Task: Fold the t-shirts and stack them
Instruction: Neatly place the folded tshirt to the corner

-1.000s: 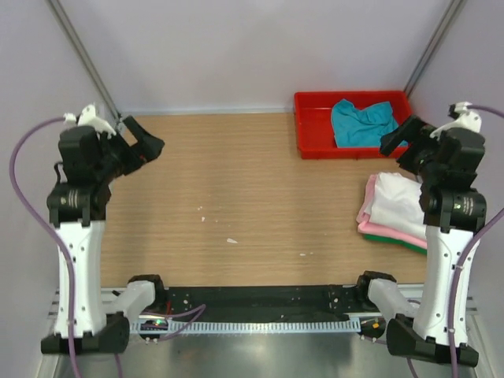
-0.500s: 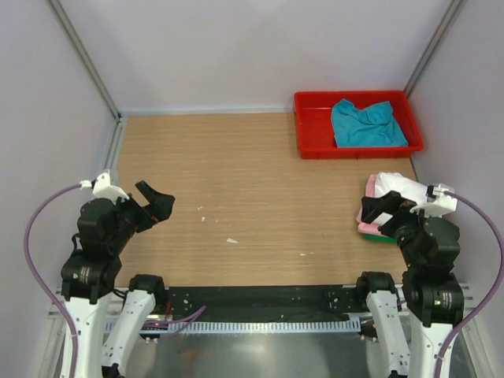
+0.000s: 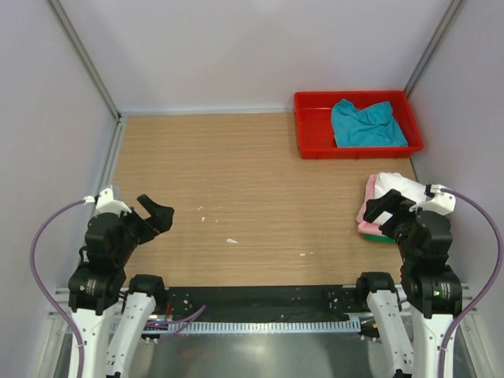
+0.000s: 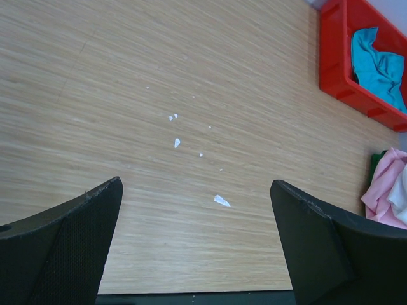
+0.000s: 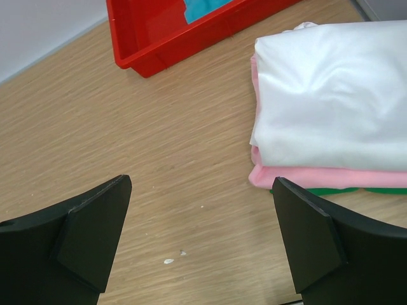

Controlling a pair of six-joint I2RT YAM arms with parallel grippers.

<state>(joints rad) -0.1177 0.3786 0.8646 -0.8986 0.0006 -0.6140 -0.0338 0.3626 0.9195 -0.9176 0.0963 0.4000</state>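
Observation:
A folded stack lies at the table's right edge: the white t-shirt (image 5: 331, 82) on the pink t-shirt (image 5: 318, 176) on the green t-shirt (image 5: 381, 190); the stack shows in the top view (image 3: 387, 189). The teal t-shirt (image 3: 364, 124) lies crumpled in the red tray (image 3: 311, 130). My left gripper (image 3: 156, 215) is open and empty, well above the near left of the table. My right gripper (image 3: 380, 209) is open and empty, just in front of the stack. In the left wrist view (image 4: 197, 248) only bare wood lies between the jaws.
Small white scraps (image 3: 231, 240) dot the wooden table's middle. Grey walls close in the left, right and back sides. The black base rail (image 3: 252, 299) runs along the near edge.
Both arms have dropped from a raised, far-reaching pose and pulled back toward the near edge. Both grippers stayed open. The shirts have not moved.

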